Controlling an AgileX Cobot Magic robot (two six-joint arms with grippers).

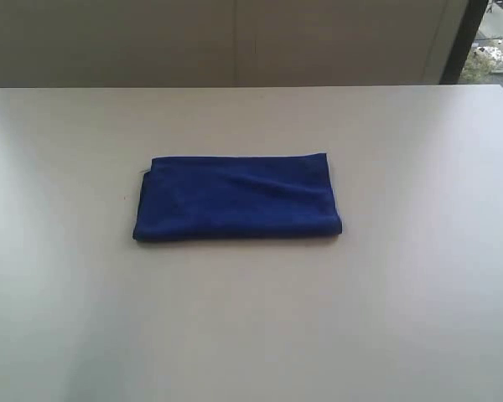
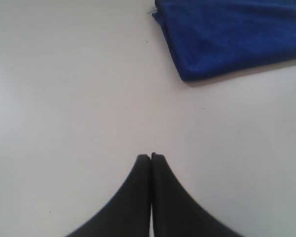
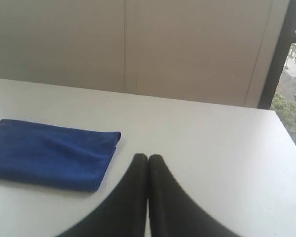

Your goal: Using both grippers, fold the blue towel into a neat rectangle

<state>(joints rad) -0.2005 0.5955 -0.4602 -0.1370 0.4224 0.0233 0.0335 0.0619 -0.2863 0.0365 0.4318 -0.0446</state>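
"The blue towel (image 1: 239, 198) lay folded into a flat rectangle near the middle of the pale surface (image 1: 251, 335)," said the first. "The exterior view took it in whole, with all four edges and a few soft creases across the top layer."

"And the end effectors?" asked the second.

"Only the wrist views showed them. In the left wrist view the left end effector (image 2: 151, 157) had its two black fingers (image 2: 133, 197) pressed together tip to tip, holding nothing, over bare surface. One corner of the towel reached into that picture, well apart from the fingertips."

"And the right one?"

"The right end effector (image 3: 148, 157) was closed the same way, and empty. Its camera looked along the surface rather than down on it, so it caught the towel's short end. That end was well away from the fingers, and the edge there looked thick."

"Did that view give anything else?"

"A beige panelled wall (image 3: 138, 44) behind the surface and a dark window frame (image 3: 278, 54), with greenery (image 3: 284, 106) outdoors beyond it. The exterior view had just a sliver of that window at its upper right corner, and the left wrist view had only surface and towel."
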